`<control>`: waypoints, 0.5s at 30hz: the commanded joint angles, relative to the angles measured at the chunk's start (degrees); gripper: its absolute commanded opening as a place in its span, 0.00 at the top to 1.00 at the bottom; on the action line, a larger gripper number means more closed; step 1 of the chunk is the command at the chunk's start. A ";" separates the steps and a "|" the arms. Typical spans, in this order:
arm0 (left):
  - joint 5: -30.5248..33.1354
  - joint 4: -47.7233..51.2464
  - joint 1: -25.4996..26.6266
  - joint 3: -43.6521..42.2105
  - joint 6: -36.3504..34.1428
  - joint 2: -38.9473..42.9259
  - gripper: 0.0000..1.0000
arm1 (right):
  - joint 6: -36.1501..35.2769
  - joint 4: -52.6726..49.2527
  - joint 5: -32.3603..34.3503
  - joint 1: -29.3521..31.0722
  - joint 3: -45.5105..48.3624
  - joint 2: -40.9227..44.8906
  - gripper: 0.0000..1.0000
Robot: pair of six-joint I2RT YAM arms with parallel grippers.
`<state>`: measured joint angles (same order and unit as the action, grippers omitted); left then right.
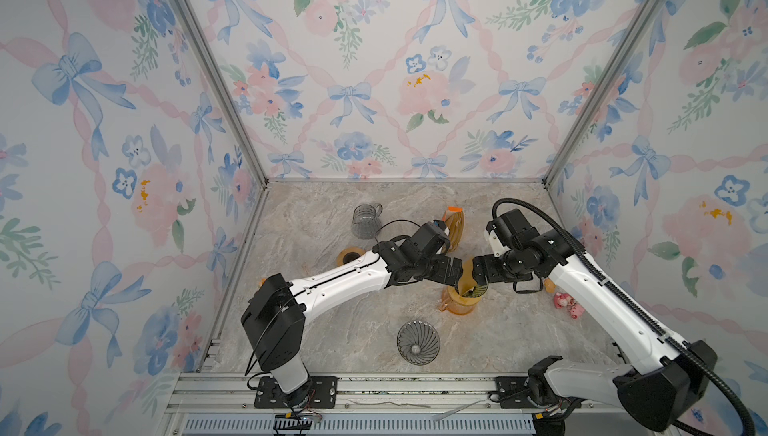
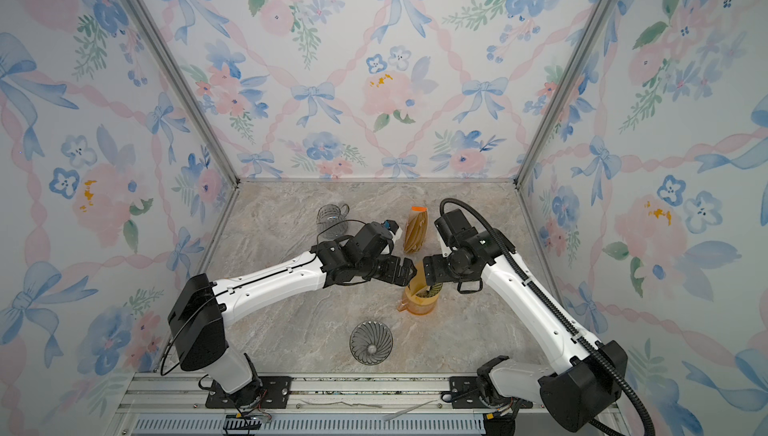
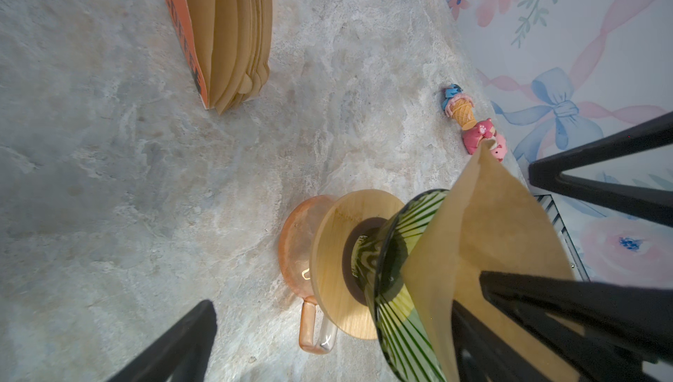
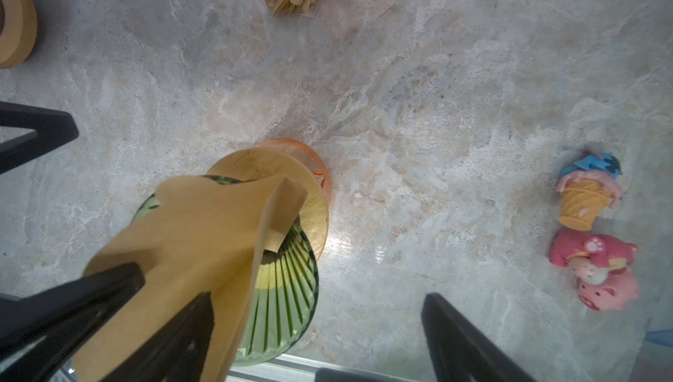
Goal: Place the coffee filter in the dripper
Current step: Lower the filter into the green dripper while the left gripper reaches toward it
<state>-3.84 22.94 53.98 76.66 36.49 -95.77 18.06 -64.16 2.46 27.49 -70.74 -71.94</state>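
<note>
One creased brown paper coffee filter (image 1: 468, 272) stands point-down in the green ribbed-glass dripper (image 3: 397, 252), which sits on a round wooden collar (image 3: 338, 252) over an orange glass mug (image 3: 295, 245) on the marbled bench (image 1: 311, 330). Two black claws flank it, the left claw (image 3: 346, 289) and the right claw (image 4: 284, 283), both spread wide and gripping nothing. The wrist views show the collar's grain, while only the top views take in a second, clear ribbed dripper (image 1: 418, 342) and one glass jug (image 1: 365, 221); one pack of spare filters (image 1: 454, 228) stands behind.
</note>
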 commanded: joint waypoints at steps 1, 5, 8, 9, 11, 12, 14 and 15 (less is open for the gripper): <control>0.40 1.05 -0.36 1.12 0.95 -1.13 0.02 | 1.00 1.07 0.81 -0.30 1.46 0.48 0.08; 0.91 1.05 -0.35 1.12 1.05 -1.46 0.02 | 1.57 2.70 0.07 -0.74 3.49 1.27 0.08; 0.61 1.06 -0.35 1.46 1.06 -2.21 0.02 | 1.66 3.28 -0.46 -1.09 4.57 1.62 0.08; 0.50 1.06 -0.33 1.69 0.96 -2.49 0.02 | 1.71 3.25 -0.52 -1.18 4.85 1.58 0.08; 0.56 1.06 -0.29 1.84 0.95 -2.97 0.02 | 1.71 3.47 -0.70 -1.35 5.48 1.71 0.08; 0.74 1.05 -0.31 2.03 0.87 -3.23 0.02 | 1.72 3.76 -0.95 -1.45 5.84 1.75 0.08; 0.81 1.06 -0.41 2.24 0.87 -3.86 0.02 | 1.62 4.02 -1.30 -1.78 6.20 1.72 0.07; 0.85 1.06 -0.53 2.31 0.79 -4.10 0.02 | 1.62 4.31 -1.38 -1.97 6.43 1.70 0.07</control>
<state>-3.62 23.33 53.98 77.60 36.67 -98.52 19.00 -60.71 1.85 26.26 -65.32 -71.44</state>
